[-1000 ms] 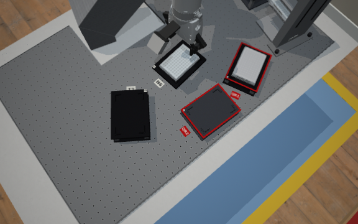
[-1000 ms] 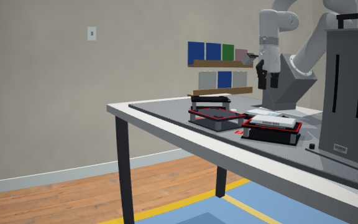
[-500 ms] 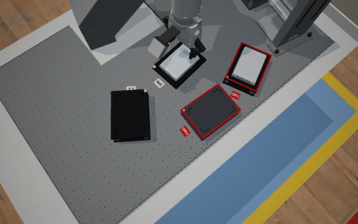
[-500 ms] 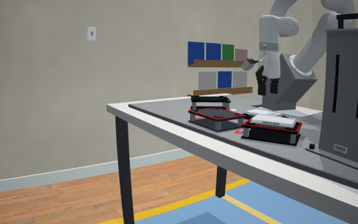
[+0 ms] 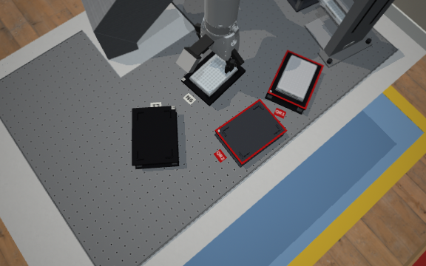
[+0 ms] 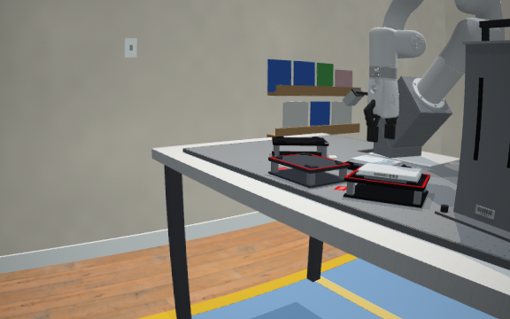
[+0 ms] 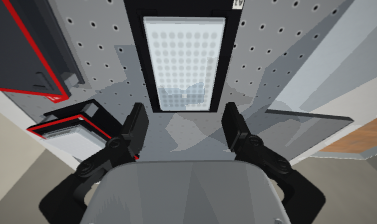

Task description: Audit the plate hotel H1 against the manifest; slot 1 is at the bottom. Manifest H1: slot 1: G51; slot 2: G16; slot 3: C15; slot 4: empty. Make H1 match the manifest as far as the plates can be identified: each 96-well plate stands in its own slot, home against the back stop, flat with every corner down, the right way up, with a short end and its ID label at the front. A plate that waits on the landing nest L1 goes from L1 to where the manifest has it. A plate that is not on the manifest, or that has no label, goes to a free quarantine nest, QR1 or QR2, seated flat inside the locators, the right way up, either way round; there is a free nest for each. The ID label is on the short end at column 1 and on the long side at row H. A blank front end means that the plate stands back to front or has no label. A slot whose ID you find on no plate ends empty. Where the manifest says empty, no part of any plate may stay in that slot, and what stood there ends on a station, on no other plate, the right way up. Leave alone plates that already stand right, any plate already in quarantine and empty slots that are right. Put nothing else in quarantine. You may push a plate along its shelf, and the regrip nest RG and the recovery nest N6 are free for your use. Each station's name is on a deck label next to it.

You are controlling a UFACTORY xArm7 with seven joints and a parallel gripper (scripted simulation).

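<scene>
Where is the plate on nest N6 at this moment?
In the top view the plate lies in nest N6 near the deck's back edge, directly under the open pincer, left of the occupied QR1 nest.

The open pincer (image 7: 185,127) hangs above a clear well plate (image 7: 184,60) in a black nest (image 7: 135,55).

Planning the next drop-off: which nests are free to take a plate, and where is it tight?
Free: the red-bordered nest QR2 and the unmarked black nest left of it. Taken: QR1 holds a plate; N6 holds a plate under the open gripper. Tightest between N6, QR1 and QR2.
</scene>
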